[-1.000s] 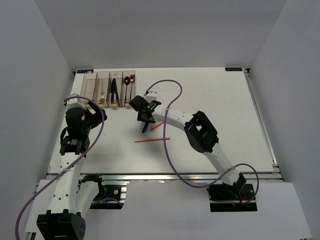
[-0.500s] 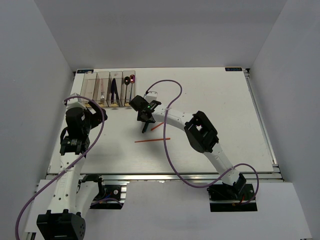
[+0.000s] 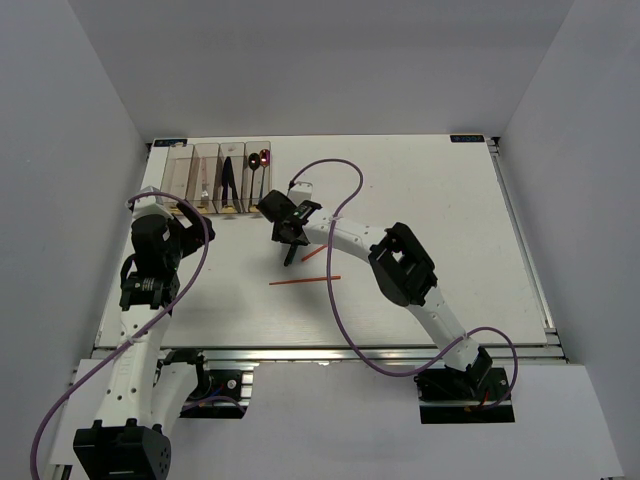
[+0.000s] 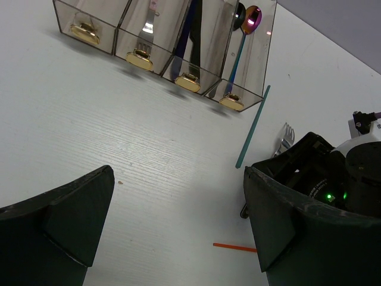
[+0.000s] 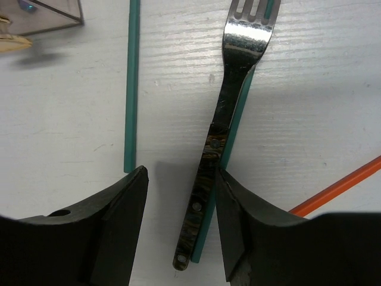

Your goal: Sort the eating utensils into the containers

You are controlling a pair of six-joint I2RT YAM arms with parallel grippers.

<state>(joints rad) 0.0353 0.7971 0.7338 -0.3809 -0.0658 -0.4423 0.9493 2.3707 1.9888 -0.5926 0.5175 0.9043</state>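
My right gripper (image 5: 180, 179) is open, low over the table, its jaws on either side of the dark handle of a silver fork (image 5: 221, 113). The fork lies on a green chopstick (image 5: 232, 149); a second green chopstick (image 5: 131, 89) lies to its left. An orange chopstick (image 5: 339, 187) lies to the right. From above, the right gripper (image 3: 288, 235) is just right of the containers (image 3: 215, 178), which hold a fork, dark knives and spoons (image 4: 250, 18). My left gripper (image 4: 178, 238) is open and empty in front of the containers (image 4: 178, 59).
Two red/orange chopsticks lie on the table, one long (image 3: 305, 281) and one short (image 3: 315, 253), just near of the right gripper. The right arm's purple cable (image 3: 335, 280) loops over the middle of the table. Grey walls close in the table on three sides.
My right gripper has shifted slightly left, toward the containers, over the fork. The left arm and the utensils have not moved.
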